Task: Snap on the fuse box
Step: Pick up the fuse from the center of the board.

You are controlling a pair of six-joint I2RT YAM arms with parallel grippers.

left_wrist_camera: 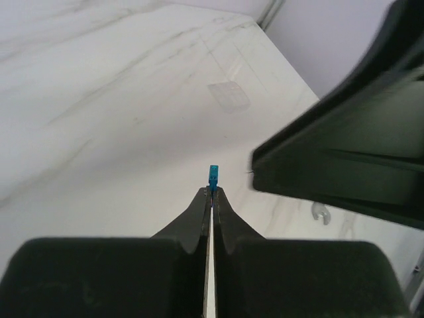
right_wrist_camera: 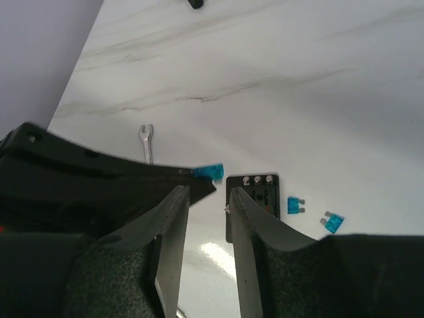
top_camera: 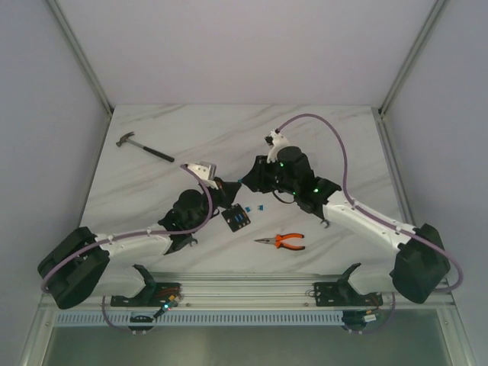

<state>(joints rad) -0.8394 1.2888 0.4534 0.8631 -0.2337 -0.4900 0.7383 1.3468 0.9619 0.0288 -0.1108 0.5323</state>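
The left gripper (left_wrist_camera: 212,193) is squeezed tight on a tiny blue fuse (left_wrist_camera: 213,174). The fuse sticks up out of the very tips of its two fingers. Close by on this gripper's right is a big black part of the right arm (left_wrist_camera: 344,152). Under that part, a small wrench (left_wrist_camera: 322,213) lies on the white table (left_wrist_camera: 99,119).

The right gripper (right_wrist_camera: 207,192) has its two fingers apart, and nothing is between them. You can see the table through the gap. The fuse box (right_wrist_camera: 262,189) lies flat on the table well below the tip of its right finger, and that finger hides part of the box. The left gripper's tip, with the blue fuse, comes in from the left. It is right in front of the right gripper's fingertips and well above the box. The fuse does not touch the box. Two loose blue fuses (right_wrist_camera: 295,206) lie to the right of the box, a little apart from each other.

From above, the pliers (top_camera: 280,242) lie on the near side of the right gripper, past the box. A hammer (top_camera: 145,147) lies well away, beyond the left gripper.
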